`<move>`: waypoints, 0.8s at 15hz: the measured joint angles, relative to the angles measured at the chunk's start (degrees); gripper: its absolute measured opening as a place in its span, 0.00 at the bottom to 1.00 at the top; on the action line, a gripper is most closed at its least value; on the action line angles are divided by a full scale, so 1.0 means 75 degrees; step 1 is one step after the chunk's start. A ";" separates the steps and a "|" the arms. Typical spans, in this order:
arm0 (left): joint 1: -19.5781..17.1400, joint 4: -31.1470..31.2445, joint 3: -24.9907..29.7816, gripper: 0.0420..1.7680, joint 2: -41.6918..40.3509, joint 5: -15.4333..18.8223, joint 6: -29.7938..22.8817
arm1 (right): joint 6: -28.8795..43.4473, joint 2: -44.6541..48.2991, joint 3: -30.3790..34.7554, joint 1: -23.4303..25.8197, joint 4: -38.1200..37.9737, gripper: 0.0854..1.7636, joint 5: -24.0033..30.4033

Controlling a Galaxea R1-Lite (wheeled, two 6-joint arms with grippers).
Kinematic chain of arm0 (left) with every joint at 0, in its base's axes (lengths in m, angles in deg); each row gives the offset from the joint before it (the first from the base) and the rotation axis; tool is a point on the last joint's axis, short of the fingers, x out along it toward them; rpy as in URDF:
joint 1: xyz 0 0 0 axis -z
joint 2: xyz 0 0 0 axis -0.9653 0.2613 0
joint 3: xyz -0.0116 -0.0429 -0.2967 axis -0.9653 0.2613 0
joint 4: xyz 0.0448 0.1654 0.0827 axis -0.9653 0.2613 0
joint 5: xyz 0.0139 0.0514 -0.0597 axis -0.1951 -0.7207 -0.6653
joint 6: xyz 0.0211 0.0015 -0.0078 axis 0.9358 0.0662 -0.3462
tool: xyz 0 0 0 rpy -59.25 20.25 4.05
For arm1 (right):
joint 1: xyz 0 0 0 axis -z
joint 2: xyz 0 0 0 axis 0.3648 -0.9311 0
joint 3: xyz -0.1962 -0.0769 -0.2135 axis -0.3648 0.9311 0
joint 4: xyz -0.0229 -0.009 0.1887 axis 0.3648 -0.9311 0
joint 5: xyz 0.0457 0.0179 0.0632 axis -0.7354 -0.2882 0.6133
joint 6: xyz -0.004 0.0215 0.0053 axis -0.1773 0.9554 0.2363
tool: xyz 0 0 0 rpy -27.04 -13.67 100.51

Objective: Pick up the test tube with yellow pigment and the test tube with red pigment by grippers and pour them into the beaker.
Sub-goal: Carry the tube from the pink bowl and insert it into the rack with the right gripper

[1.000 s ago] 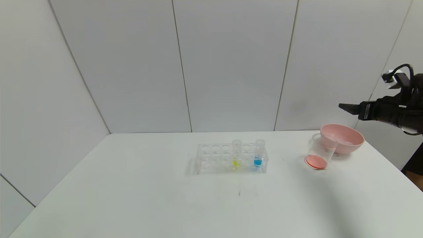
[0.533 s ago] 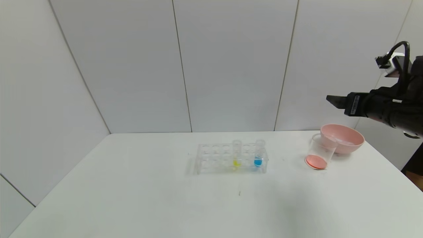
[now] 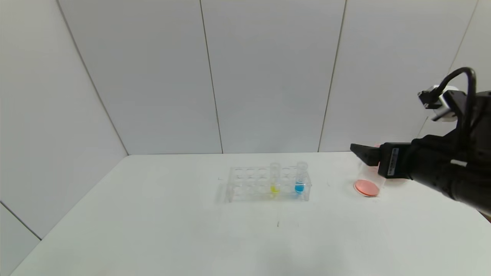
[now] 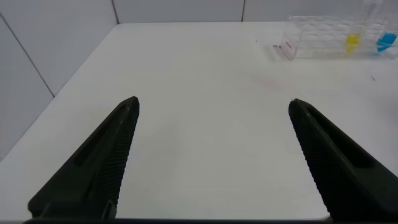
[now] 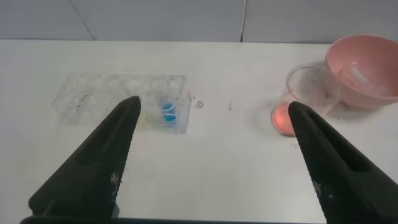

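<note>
Rack (image 3: 268,183) mid-table w/ yellow tube (image 3: 274,179) upright in it, blue tube (image 3: 301,178) just right. Red tube not seen. Beaker (image 3: 369,180) w/ orange-red liquid farther right, beside pink bowl (image 5: 364,71). Right gripper (image 5: 211,158) in air nearer the front than beaker, jaws spread, empty. Left gripper (image 4: 214,155) over bare table (image 4: 205,81), jaws spread, empty.

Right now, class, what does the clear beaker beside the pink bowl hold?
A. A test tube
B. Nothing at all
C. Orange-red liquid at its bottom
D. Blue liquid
C: the beaker shows an orange-red layer at its base, next to the pink bowl; the blue liquid sits in a tube in the rack.
</note>
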 joint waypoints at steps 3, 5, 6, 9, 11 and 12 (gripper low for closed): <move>0.0000 0.0000 0.0000 0.97 0.0000 0.0000 0.0003 | 0.0770 -0.0463 0.0145 -0.1253 0.0076 0.96 -0.1110; 0.0000 0.0000 0.0000 0.97 0.0000 0.0000 0.0000 | 0.1065 -0.0980 0.0107 -0.1859 0.0284 0.96 -0.1438; 0.0000 0.0000 0.0000 0.97 0.0000 0.0000 0.0003 | 0.1117 -0.1256 0.0052 -0.2046 0.0471 0.96 -0.1536; 0.0000 -0.0003 0.0000 0.97 0.0000 0.0000 -0.0003 | 0.1164 -0.2183 -0.0286 -0.2367 0.0899 0.96 -0.1791; 0.0000 0.0000 0.0000 0.97 0.0000 0.0000 0.0000 | 0.1170 -0.2786 -0.0673 -0.2433 0.0967 0.96 -0.1840; 0.0000 0.0000 0.0000 0.97 0.0000 0.0000 0.0000 | 0.1164 -0.3098 -0.0922 -0.2448 0.0987 0.96 -0.1864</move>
